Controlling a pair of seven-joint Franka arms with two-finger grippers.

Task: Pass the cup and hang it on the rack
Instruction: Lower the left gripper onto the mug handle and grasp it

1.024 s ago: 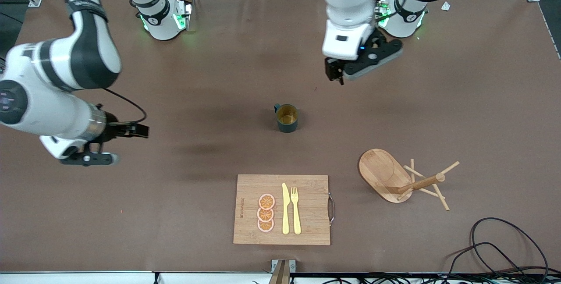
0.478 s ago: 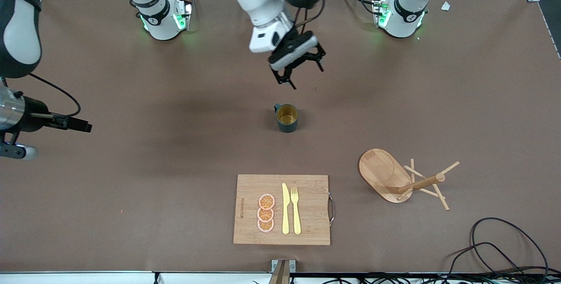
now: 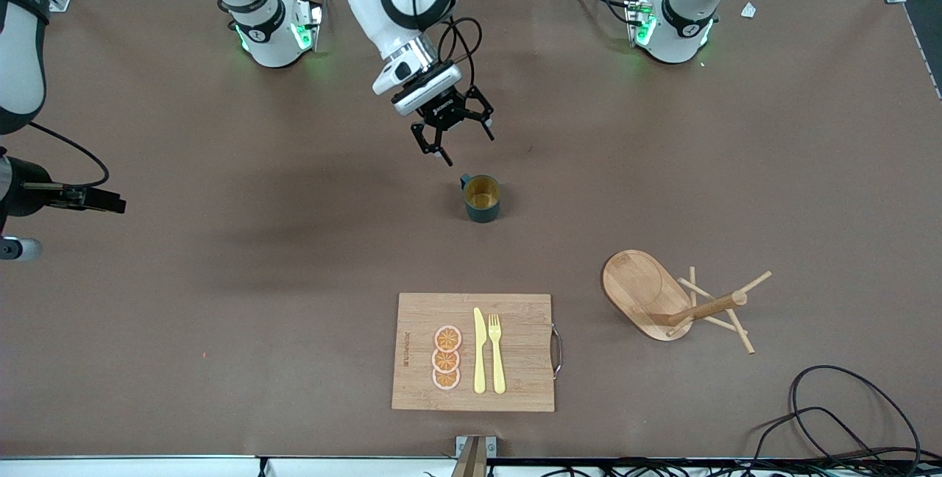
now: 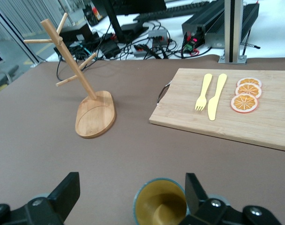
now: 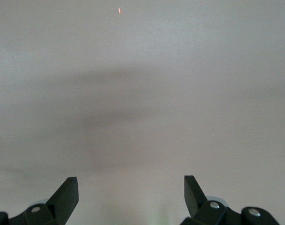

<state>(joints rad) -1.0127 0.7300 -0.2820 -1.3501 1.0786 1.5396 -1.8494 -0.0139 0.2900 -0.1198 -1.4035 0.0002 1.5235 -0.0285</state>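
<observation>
The dark teal cup (image 3: 482, 199) with a yellow inside stands upright mid-table, its handle toward the right arm's end. My left gripper (image 3: 469, 150) hangs open well above the table, beside the cup on the robots' side. In the left wrist view the cup (image 4: 160, 206) sits between the open fingers (image 4: 131, 187), close to one of them. The wooden rack (image 3: 662, 300) stands toward the left arm's end, nearer the camera than the cup; it also shows in the left wrist view (image 4: 93, 112). My right gripper (image 3: 110, 203) is open and empty over bare table (image 5: 130, 185) at its own end.
A wooden cutting board (image 3: 471, 352) with a yellow knife, a fork and three orange slices lies nearer the camera than the cup; it also shows in the left wrist view (image 4: 226, 112). Black cables (image 3: 846, 411) lie at the table's near corner at the left arm's end.
My left arm has swung across from its own end and come down with its open gripper next to the cup. My right arm has drawn back toward its end of the table.
</observation>
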